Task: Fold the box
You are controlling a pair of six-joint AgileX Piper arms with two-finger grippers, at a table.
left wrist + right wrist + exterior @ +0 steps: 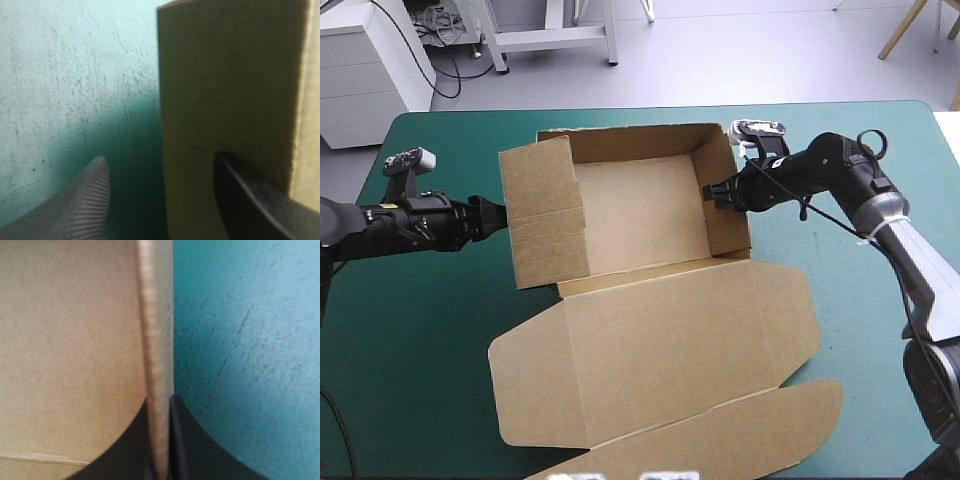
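The brown box (pixel 640 210) stands as an open tray in the middle of the teal-green table, its lid (pixel 650 350) lying flat toward the near edge. Its left wall (pixel 545 210) leans outward. My left gripper (pixel 500 214) is at that wall's outer side; in the left wrist view the left gripper (pixel 161 159) is open, with the board's edge (pixel 225 90) between the black fingers (pixel 87 200). My right gripper (pixel 716 192) is shut on the top edge of the right wall (pixel 725 200); the right gripper (pixel 160 407) pinches the thin board edge (pixel 156 330).
The lid's curved front flap (pixel 740 430) reaches close to the table's near edge. Teal-green cover (pixel 410 330) stretches to the left and right of the box. A white cabinet (pixel 365 70) stands beyond the far left corner.
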